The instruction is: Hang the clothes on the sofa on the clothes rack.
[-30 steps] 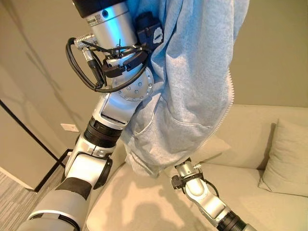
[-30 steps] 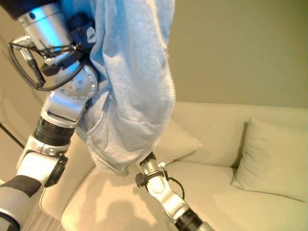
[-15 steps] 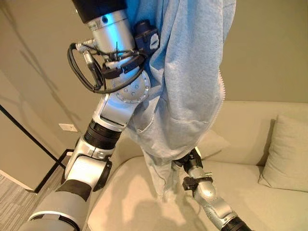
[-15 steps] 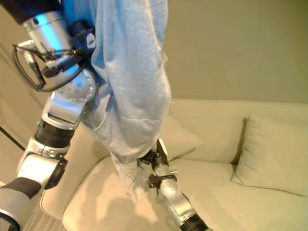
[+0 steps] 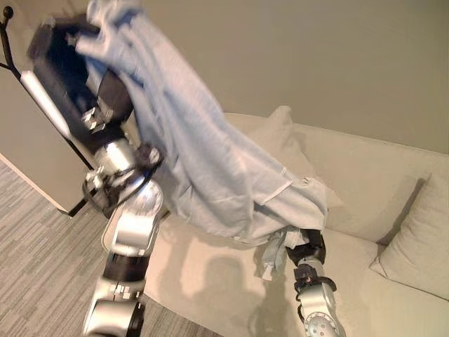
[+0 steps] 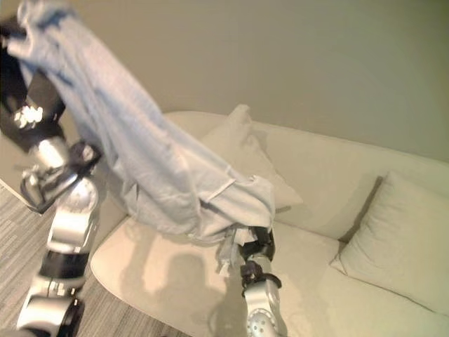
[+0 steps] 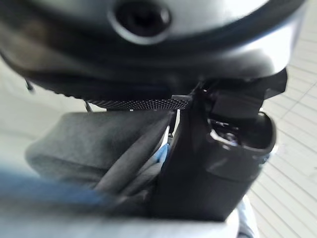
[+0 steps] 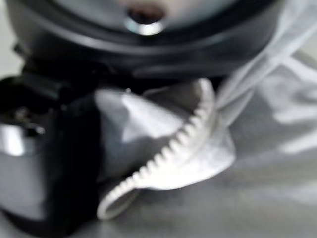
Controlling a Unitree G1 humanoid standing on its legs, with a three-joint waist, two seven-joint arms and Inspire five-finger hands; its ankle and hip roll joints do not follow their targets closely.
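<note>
1. The left robot hand (image 5: 66, 60), raised high beside the clothes rack (image 5: 8, 38), grips the top of the light blue jacket (image 5: 203, 168).
2. The right robot hand (image 5: 309, 247) pinches the jacket's zipper edge above the sofa (image 5: 393, 189).

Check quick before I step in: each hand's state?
Left hand: holding the hoodie.
Right hand: holding the hoodie's lower edge.
</note>
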